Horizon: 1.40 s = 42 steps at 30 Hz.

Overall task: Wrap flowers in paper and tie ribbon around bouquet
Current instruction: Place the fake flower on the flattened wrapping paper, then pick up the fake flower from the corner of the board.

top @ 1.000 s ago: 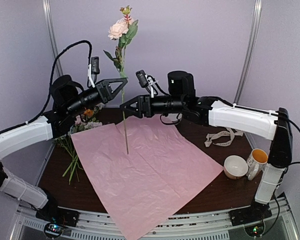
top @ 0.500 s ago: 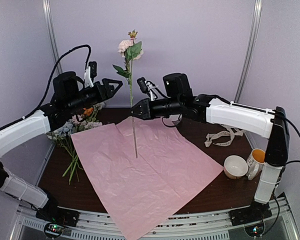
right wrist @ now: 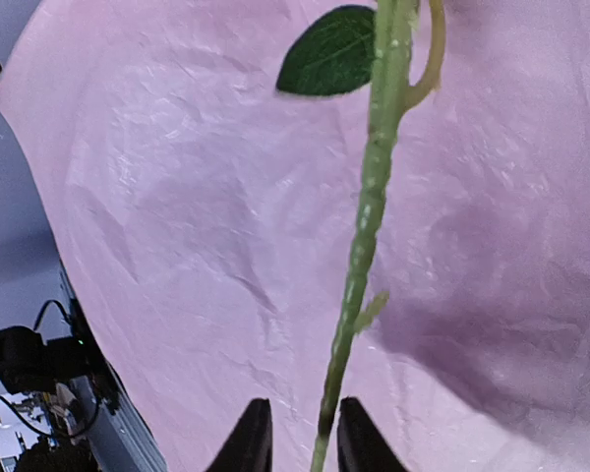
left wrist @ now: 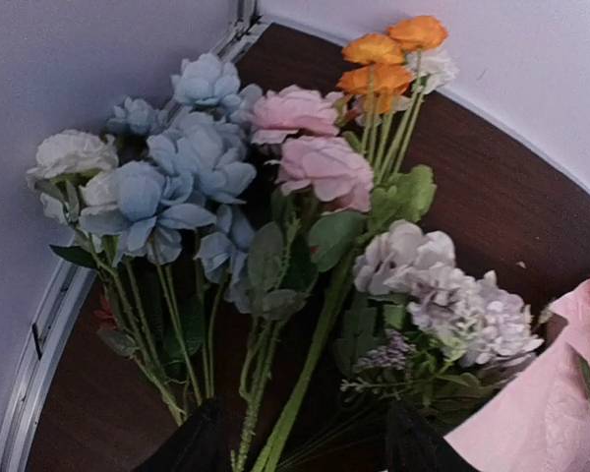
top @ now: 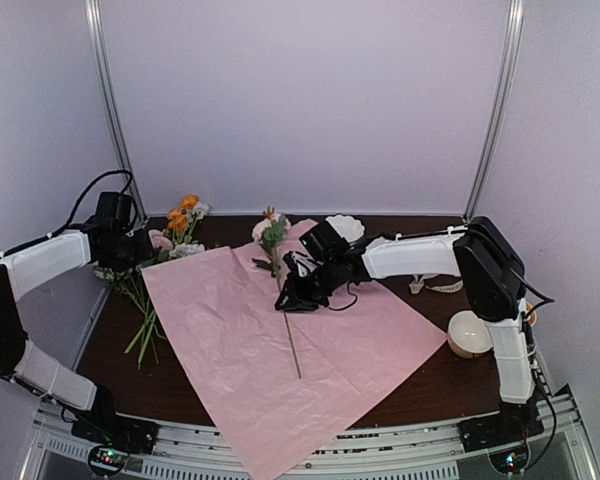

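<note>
Single stem (top: 291,338): lies flat on the paper (top: 230,340), long axis running from the far edge of the table (top: 110,340) toward the near edge, leaning a little right. Bloom end points to the paper's far corner, bare cut end to the near edge. Thin, green, knobbly in the right wrist view (right wrist: 369,216), with one dark oval leaf; pale pink bloom and green leaves at the top.

Right gripper (top: 288,298): low over the paper's middle, straddling the stem partway along. Fingers parted only slightly (right wrist: 300,433), stem between them with pink paper showing on one side, so no clamp on it.

Paper: pale pink, crinkled, laid as a diamond, one corner hanging past the near edge.

Flowers (top: 170,235): bunched at the far left corner of the table, just off the paper's left edge, heads to the far edge, stems to the near one. Blue, white, pink and orange blooms (left wrist: 275,197).

Left gripper (left wrist: 303,433): spread wide above the bunch's stems, gripping nothing.

Ribbon (top: 438,287): cream, crumpled near the right edge, partly hidden by the right arm.
</note>
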Each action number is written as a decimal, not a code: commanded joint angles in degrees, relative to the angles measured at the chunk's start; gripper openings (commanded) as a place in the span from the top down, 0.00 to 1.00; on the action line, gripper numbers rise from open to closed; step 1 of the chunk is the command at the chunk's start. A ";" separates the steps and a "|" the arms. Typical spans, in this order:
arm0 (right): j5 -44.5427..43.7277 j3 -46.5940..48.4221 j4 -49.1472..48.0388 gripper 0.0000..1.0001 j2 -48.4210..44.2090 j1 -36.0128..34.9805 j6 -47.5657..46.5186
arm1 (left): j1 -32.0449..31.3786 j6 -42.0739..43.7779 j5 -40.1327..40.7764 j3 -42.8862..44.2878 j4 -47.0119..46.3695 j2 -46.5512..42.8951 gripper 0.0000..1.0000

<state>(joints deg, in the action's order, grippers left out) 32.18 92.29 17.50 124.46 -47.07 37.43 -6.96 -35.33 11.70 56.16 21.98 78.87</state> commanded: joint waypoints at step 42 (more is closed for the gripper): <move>-12.23 -0.77 9.00 0.62 -13.78 2.08 -15.56 | 4.42 15.06 9.50 -2.29 -8.01 -12.38 1.00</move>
<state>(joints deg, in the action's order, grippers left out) 20.67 91.31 27.31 114.24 -45.12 24.34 -1.45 -27.77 16.38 56.84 23.79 79.09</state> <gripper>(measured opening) 0.375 0.046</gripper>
